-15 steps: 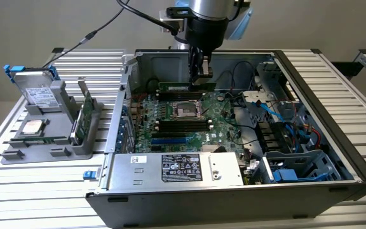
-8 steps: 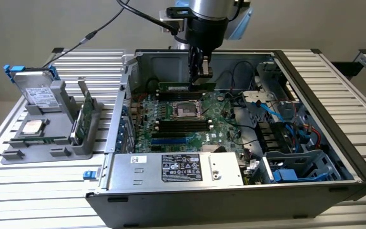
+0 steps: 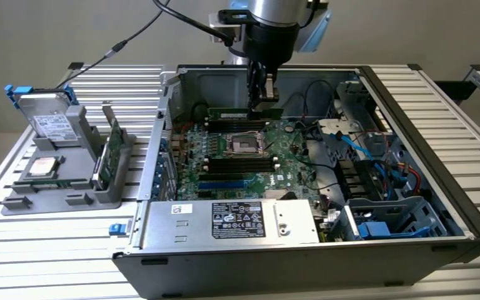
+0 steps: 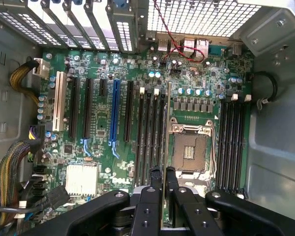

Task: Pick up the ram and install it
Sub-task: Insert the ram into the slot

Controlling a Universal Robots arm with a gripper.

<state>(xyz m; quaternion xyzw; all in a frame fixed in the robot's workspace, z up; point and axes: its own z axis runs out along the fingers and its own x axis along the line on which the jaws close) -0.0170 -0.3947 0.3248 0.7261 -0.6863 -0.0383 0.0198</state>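
Open computer case (image 3: 436,156) lies on a slatted table (image 3: 48,250). The exterior view takes in a grey parts tray (image 3: 23,203) at its left, while the wrist view looks down on the motherboard (image 4: 103,123) and its black slots. The arm reaches straight down, its gripper (image 3: 262,103) nearly closed, pinching the ram (image 3: 232,114) edge-down over the board beside the processor socket (image 4: 189,150).

case (image 3: 249,278): matt grey metal | ram (image 3: 227,114): green circuit board | tool (image 4: 163,172): matt black | table (image 3: 40,250): ribbed metal

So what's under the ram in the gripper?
The motherboard: black memory slots beside the processor socket. The ram itself covers whatever lies straight beneath it.
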